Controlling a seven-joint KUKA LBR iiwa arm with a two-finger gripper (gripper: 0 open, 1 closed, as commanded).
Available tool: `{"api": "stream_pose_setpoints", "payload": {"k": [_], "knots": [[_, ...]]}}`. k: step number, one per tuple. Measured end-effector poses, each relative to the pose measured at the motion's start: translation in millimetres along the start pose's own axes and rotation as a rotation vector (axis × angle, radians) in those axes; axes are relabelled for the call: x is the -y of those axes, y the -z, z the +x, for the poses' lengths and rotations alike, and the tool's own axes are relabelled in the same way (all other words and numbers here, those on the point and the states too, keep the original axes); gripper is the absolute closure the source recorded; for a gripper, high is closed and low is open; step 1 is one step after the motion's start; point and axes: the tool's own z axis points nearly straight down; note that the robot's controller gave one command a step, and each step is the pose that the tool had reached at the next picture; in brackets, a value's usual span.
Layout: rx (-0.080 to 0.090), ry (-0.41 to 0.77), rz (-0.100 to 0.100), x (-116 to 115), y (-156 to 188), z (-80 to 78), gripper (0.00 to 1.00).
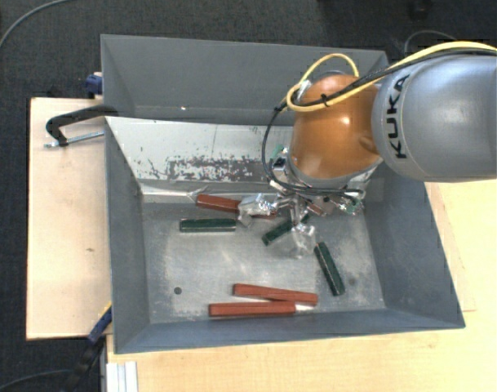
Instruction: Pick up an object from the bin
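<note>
Camera view, front to back: a red-brown stick (248,309) lies along the near wall of the bin (126,300), with a second red-brown stick (275,294) just behind it. Right of these, a long dark green stick (330,269) lies clear of the right wall. Bare floor spreads left of centre. Over the rear part of the floor, the tool (299,217) hangs low under the orange wrist cover (330,133), the arm crossing the right rim. A short dark green stick (276,234) lies tilted just beside it. Whether the tool is apart or together cannot be told. A green stick (207,225) and a brown stick (218,203) lie near the rear wall.
</note>
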Motion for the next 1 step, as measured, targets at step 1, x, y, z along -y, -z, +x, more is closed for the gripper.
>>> {"api": "stream_pose_setpoints", "payload": {"k": [1], "knots": [[0.0,-0.03,0.005,8.9,-23.5,24.5,0.0]]}}
